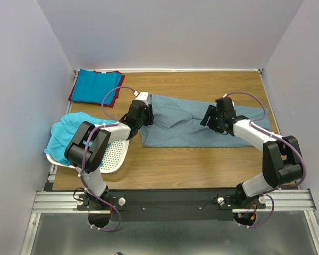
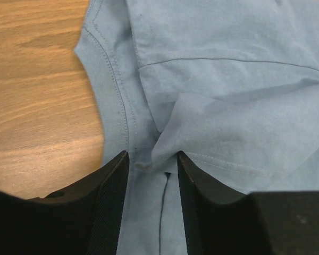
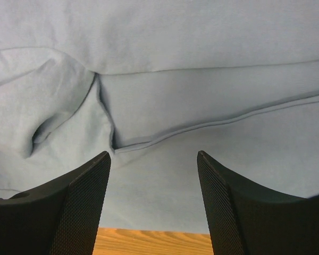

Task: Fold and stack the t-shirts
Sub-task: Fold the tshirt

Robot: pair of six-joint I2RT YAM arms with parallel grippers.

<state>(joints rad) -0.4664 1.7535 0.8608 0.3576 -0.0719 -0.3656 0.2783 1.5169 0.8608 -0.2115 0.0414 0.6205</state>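
Draping the white basket at lower left, the turquoise t-shirt is nearest. At centre, the grey-blue t-shirt lies on the table. The left gripper sits partly open astride a pucker by its collar, not closed on it. The right gripper hovers wide open, empty. At upper left, the blue t-shirt lies folded on the red t-shirt.

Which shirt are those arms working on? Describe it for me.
On the wooden table, look to the middle. The grey-blue shirt lies spread there. It is dull and large, unlike the turquoise shirt on the white basket and the bright folded stack at the far left.
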